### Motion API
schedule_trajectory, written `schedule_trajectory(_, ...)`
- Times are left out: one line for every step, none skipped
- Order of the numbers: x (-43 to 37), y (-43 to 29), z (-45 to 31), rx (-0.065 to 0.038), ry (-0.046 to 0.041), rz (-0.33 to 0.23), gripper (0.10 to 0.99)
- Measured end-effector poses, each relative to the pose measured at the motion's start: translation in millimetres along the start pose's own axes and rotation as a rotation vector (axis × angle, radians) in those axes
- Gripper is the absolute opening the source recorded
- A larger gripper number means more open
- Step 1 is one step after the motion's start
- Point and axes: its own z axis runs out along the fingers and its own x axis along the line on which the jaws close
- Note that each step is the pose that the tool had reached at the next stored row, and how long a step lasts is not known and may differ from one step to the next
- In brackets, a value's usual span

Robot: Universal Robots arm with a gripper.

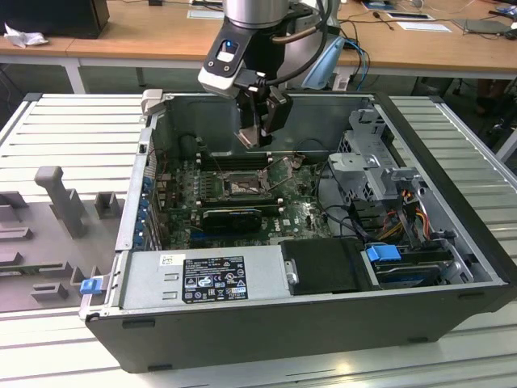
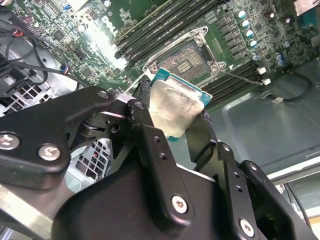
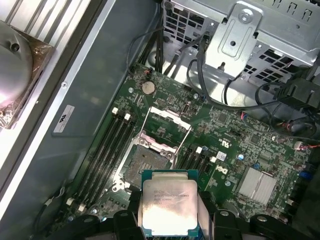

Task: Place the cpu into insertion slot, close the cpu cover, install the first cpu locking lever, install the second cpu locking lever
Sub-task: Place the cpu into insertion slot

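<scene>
My gripper (image 1: 260,133) hangs inside the open computer case, shut on the cpu (image 2: 172,107), a pale silvery square chip with a green edge. In both wrist views the black fingers (image 2: 141,107) press on two opposite sides of the cpu (image 3: 169,205). The insertion slot (image 3: 145,165) lies uncovered on the green motherboard, below the chip and a little off to one side of it, with a clear gap between them. The cpu cover (image 3: 167,122), a silvery frame with a square window, stands tilted up at the slot's right edge in the exterior view. A thin locking lever (image 2: 235,77) sticks out beside the slot (image 2: 187,60).
Black memory slots (image 3: 107,145) flank the socket. A metal drive cage (image 1: 376,153) and loose cables (image 1: 339,214) fill the case toward the exterior view's right. The power supply (image 1: 202,279) spans the near wall. A grey fixture tray (image 1: 48,234) lies outside the case.
</scene>
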Motion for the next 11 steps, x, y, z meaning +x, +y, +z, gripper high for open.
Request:
schedule_trajectory(0.0,-0.1,0.6,0.000,0.0000,0.000,0.529)
schedule_trajectory(0.0,-0.1,1.2,0.000,0.0000,0.000,0.529)
schedule_trajectory(0.0,-0.1,1.6,0.000,-0.0001,0.000,0.529)
schedule_trajectory(0.0,-0.3,2.7,0.000,-0.0001,0.001,0.529)
schedule_trajectory(-0.1,-0.3,3.3,0.000,-0.0001,0.001,0.529)
schedule_trajectory(-0.1,-0.3,3.6,0.000,-0.0002,0.001,0.529)
schedule_trajectory(-0.1,-0.4,4.4,0.000,-0.0003,0.001,0.529)
schedule_trajectory(-0.1,-0.4,5.0,0.000,-0.0003,0.002,0.529)
schedule_trajectory(-0.1,-0.5,5.4,0.000,-0.0004,0.002,0.529)
schedule_trajectory(-0.1,-0.6,6.2,0.000,-0.0005,0.002,0.529)
schedule_trajectory(-0.1,-0.6,6.8,0.000,-0.0006,0.002,0.529)
